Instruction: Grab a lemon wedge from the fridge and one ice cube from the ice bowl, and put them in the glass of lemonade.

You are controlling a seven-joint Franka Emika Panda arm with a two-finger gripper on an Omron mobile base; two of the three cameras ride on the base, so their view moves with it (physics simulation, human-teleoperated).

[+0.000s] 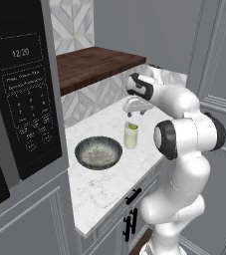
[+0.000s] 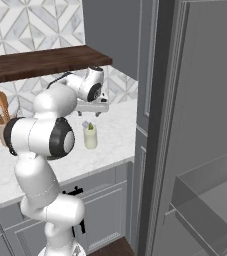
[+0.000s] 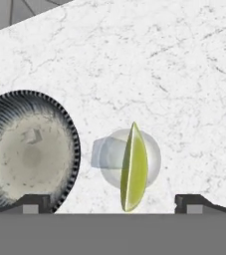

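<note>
1. The gripper [image 1: 135, 115] hangs just above the glass of lemonade [image 1: 131, 137], fingers pointing down, jaws spread wide with nothing between them. In the hand view the two dark fingertips [image 3: 35, 203] stand far apart, one on each side of the glass.
2. The lemon wedge [image 3: 134, 168] sits at the mouth of the glass, yellow-green, standing on edge. In the hand view its long axis runs from top to bottom of the picture, one pointed tip toward the top, the other toward the bottom, across the line between the fingertips. From the base views it shows as a small green piece at the rim [image 1: 132, 126], reaching slightly above it.
3. In the hand view a pale translucent block shows in the glass beside the wedge; whether it is an ice cube I cannot tell.
4. The glass stands upright on the white marble counter [image 1: 102, 185], toward the right end of the counter, roughly midway between the backsplash and the front edge.
5. The ice bowl [image 1: 98, 152] rests on the counter just left of the glass, near but apart from it. A faint pale cube [image 3: 33, 136] lies inside it.
6. The fridge [image 2: 200, 130] rises to the right of the counter, with a pale shelf [image 2: 210, 200] visible low in it.
</note>
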